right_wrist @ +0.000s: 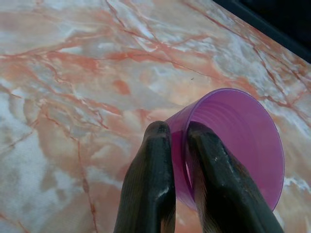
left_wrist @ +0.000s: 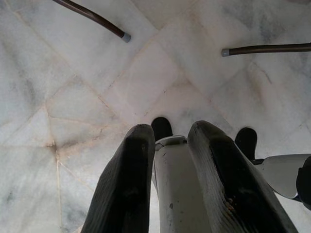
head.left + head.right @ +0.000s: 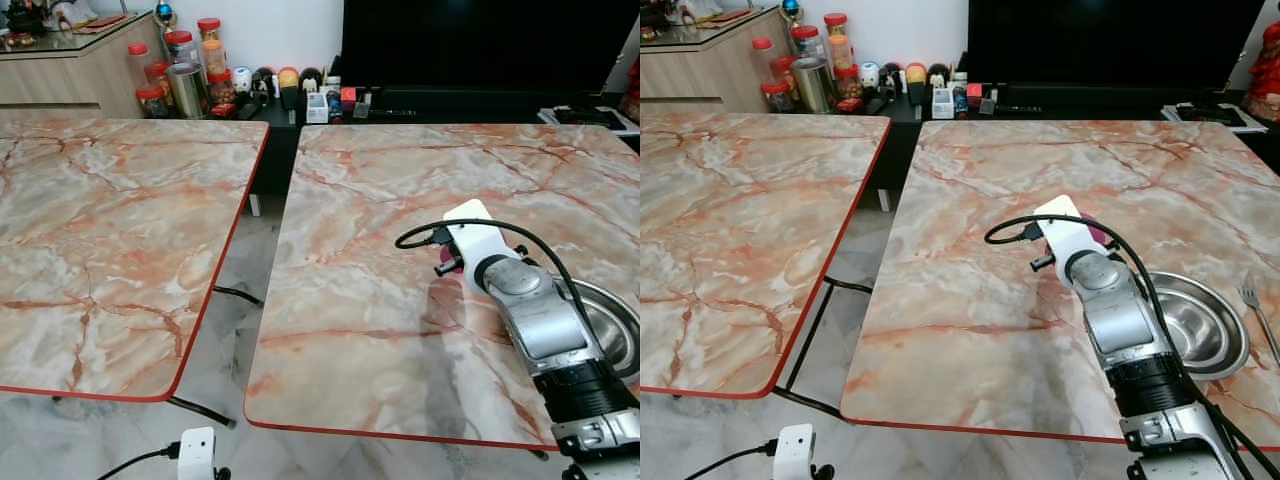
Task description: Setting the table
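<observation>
Our right gripper (image 1: 177, 133) pinched the wall of a purple cup (image 1: 238, 141), holding it tilted above the marble table (image 3: 970, 300), just beside the steel bowl (image 3: 1200, 330); a fork (image 3: 1258, 305) lay beyond that bowl. Our left gripper (image 2: 170, 165) hung over the floor (image 2: 73, 87), fingers narrowly parted.

Right arm (image 3: 1120, 330): silver metal segments, black ribbed collar near elbow, white boxy wrist housing (image 3: 1065, 232), black cable (image 3: 1015, 228) looping over it. Fingers (image 1: 148, 189) long, black, scuffed. Left wrist housing (image 3: 197, 452) white, black cable attached.
</observation>
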Motion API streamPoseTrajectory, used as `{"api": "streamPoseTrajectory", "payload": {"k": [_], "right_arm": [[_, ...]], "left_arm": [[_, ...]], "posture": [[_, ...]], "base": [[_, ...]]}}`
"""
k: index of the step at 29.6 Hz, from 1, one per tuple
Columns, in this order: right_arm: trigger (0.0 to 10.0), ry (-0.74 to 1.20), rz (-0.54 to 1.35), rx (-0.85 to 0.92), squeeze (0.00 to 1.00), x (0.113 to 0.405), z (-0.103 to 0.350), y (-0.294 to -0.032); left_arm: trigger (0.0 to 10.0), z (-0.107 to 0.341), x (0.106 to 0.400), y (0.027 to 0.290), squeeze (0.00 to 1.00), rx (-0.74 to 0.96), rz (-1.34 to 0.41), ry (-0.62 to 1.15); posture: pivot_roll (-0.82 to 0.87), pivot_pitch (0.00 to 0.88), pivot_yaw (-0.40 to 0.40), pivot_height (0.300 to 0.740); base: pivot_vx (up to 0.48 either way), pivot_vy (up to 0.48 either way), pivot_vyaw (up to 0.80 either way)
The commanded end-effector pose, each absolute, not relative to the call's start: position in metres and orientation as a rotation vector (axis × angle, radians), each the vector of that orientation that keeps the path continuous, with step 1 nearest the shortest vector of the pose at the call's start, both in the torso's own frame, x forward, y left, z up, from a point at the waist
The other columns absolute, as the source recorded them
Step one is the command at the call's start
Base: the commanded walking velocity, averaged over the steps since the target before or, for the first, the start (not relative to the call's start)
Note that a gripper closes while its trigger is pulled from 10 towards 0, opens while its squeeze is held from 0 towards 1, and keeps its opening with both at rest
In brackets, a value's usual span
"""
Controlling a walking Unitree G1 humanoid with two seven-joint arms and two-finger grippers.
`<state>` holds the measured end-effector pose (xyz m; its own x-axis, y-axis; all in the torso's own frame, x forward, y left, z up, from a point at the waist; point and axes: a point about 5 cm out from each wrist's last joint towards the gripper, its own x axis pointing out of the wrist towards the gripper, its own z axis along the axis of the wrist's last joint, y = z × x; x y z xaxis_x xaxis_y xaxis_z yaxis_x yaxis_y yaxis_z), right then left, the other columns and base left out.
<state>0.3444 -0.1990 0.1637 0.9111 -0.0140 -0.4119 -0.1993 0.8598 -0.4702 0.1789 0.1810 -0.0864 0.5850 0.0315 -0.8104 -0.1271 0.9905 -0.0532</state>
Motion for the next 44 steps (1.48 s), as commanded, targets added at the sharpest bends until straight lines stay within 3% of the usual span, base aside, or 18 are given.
{"api": "streamPoseTrajectory", "payload": {"k": [1,42,43,44], "right_arm": [[10.0,0.412,0.107,-0.55,0.0,0.343,0.167,-0.198],[10.0,0.463,0.083,-0.584,0.0,0.342,0.15,-0.204],[10.0,0.462,0.082,-0.583,0.24,0.342,0.15,-0.204],[10.0,0.462,0.081,-0.583,0.34,0.342,0.15,-0.205]], "left_arm": [[10.0,-0.087,0.178,0.18,0.0,-0.109,0.087,0.956],[10.0,-0.088,0.177,0.18,0.0,-0.12,0.084,0.961],[10.0,-0.088,0.177,0.18,0.0,-0.12,0.084,0.961],[10.0,-0.088,0.177,0.18,0.0,-0.121,0.085,0.961]], "posture": [[-0.06,0.0,0.015,0.74],[-0.05,0.0,0.014,0.74],[-0.05,0.0,0.014,0.74],[-0.05,0.0,0.013,0.74]], "base": [[0.0,0.0,0.0],[0.0,0.0,0.0],[0.0,0.0,0.0],[0.0,0.0,0.0]]}}
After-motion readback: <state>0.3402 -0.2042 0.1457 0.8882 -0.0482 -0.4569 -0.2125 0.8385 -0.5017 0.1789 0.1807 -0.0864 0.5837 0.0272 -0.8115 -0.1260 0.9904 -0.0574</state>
